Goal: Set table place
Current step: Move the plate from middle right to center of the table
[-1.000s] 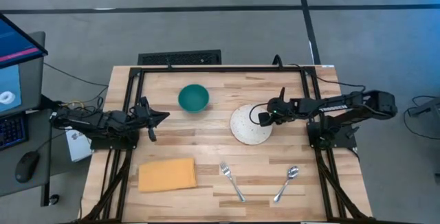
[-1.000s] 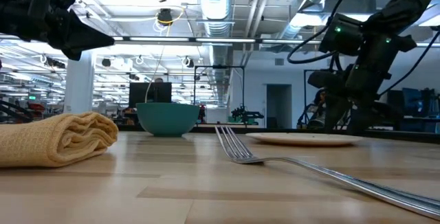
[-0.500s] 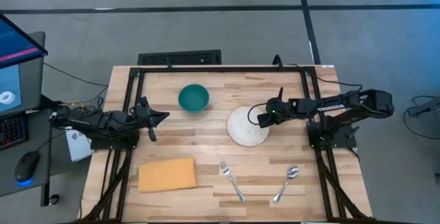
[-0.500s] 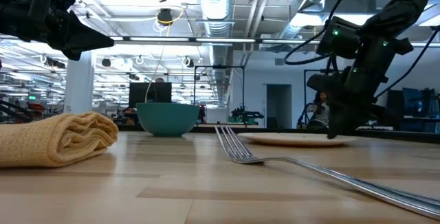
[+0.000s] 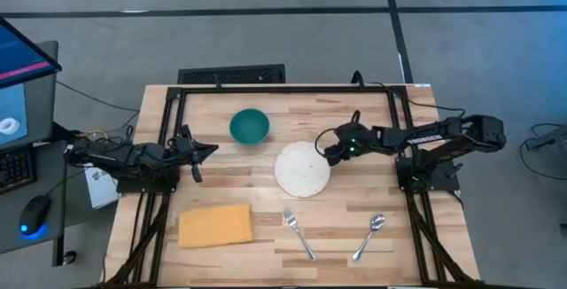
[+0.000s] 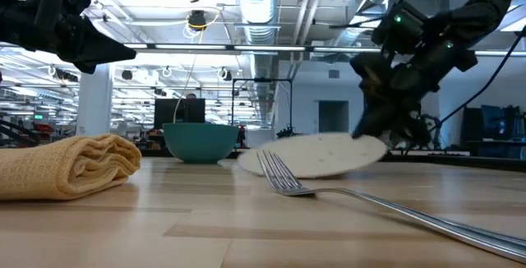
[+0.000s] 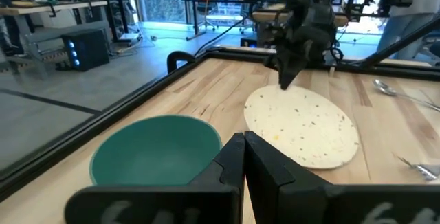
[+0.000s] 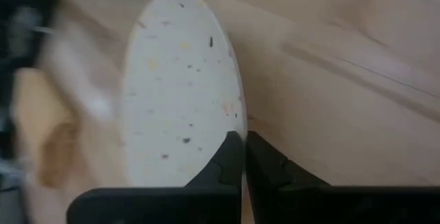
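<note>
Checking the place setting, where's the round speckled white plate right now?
In the high view the round speckled white plate sits mid-table, right of centre, between the teal bowl and silver fork, its edge pinched by the right gripper.

closed left tool faces a teal bowl and speckled plate on the wooden tabletop.

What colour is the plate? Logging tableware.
Off-white with dark speckles; the plate shows best in the left wrist view.
</note>
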Robot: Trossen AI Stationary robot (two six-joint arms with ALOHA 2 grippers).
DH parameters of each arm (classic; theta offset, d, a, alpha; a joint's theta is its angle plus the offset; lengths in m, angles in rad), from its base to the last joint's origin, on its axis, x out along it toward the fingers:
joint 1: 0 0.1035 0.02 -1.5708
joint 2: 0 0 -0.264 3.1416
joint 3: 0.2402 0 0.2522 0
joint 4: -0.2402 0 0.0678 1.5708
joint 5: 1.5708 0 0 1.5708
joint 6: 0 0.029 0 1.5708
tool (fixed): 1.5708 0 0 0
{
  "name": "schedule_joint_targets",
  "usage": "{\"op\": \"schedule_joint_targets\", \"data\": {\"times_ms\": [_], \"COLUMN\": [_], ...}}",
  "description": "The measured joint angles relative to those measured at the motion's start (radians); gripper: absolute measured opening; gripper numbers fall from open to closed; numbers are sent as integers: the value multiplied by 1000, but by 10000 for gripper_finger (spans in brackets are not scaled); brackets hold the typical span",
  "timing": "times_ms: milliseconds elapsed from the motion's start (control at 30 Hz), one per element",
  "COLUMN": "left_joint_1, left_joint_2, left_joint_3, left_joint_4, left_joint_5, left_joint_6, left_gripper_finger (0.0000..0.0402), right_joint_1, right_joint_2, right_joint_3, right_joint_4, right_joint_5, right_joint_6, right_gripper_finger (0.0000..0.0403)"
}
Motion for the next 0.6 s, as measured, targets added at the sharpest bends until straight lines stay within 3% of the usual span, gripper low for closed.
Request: {"op": "schedule_joint_targets", "data": {"times_ms": [167, 600], "left_joint_1": [0, 0], "left_joint_2": [0, 0], "left_joint_3": [0, 0], "left_joint_4": [0, -1], "left_joint_5": [-28, -39], "left_joint_6": [0, -2], "left_gripper_finger": [0, 0], "right_joint_1": [0, 39], "right_joint_2": [2, 3], "right_joint_3": [0, 0], "right_joint_4": [118, 182], "right_joint_5": [-5, 16], "right_joint_6": [-3, 25], "right_gripper_finger": [24, 23]}}
